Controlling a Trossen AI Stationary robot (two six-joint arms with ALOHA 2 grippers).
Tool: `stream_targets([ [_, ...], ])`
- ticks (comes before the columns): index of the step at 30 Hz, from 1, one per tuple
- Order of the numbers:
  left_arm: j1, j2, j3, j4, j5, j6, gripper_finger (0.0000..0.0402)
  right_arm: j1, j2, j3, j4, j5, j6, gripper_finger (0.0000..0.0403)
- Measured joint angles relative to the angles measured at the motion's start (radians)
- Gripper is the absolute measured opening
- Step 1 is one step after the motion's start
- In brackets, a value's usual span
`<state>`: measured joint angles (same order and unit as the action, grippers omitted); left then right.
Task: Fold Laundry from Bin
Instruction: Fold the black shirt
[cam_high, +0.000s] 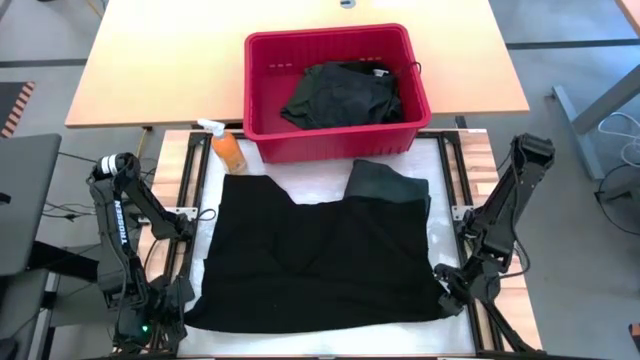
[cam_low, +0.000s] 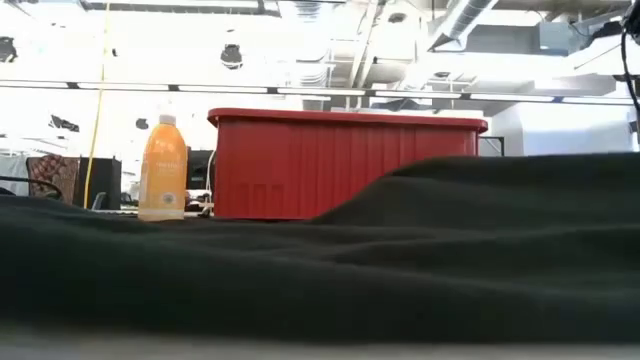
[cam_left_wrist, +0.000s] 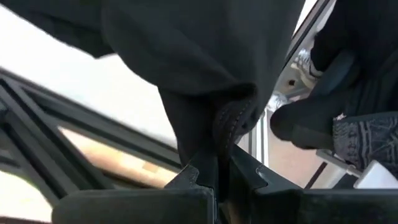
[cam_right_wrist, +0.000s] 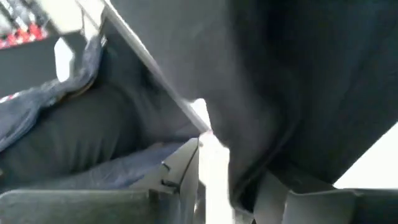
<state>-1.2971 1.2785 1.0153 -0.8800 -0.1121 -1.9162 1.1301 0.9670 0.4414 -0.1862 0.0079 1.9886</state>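
Observation:
A black garment (cam_high: 320, 255) lies spread flat on the white table pad; in the low view this garment (cam_low: 320, 270) fills the foreground. At its far right corner sits a dark green fold (cam_high: 385, 182). My left gripper (cam_high: 178, 305) is at the near left corner, shut on the cloth. My right gripper (cam_high: 447, 290) is at the near right corner with its fingers apart. The red bin (cam_high: 335, 90) stands at the far edge with another dark garment (cam_high: 345, 95) bunched inside. My left gripper (cam_left_wrist: 214, 177) pinches a bunched, stitched hem (cam_left_wrist: 233, 121) at the garment's near left corner between its two fingers. The cloth rises out of the fingertips in a narrow gather and spreads wide beyond them. My right gripper (cam_right_wrist: 217, 180) has the near right corner's edge (cam_right_wrist: 249, 168) lying against one finger (cam_right_wrist: 280, 193), with a gap to the other; whether any cloth is still pinched I cannot tell.
An orange spray bottle (cam_high: 228, 148) stands left of the bin, just beyond the garment's far left corner; the low view shows this bottle (cam_low: 163, 168) beside the bin (cam_low: 340, 165). Dark frame rails (cam_high: 190, 190) run along both sides of the pad.

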Motion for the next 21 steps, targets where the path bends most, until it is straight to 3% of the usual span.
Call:
stream_targets([
  [8,0.007,0.000,0.000,0.002,0.047,-0.030,0.0000,0.000,-0.020,0.062,-0.250,-0.161,0.037,0.0148],
  [15,0.007,0.000,0.000,0.005,0.091,-0.047,0.0000,-0.019,-0.012,0.062,-0.288,-0.167,-0.002,0.0162],
  [21,0.007,0.000,0.000,0.007,0.118,-0.068,0.0000,-0.027,-0.011,0.062,-0.299,-0.110,-0.055,0.0170],
])
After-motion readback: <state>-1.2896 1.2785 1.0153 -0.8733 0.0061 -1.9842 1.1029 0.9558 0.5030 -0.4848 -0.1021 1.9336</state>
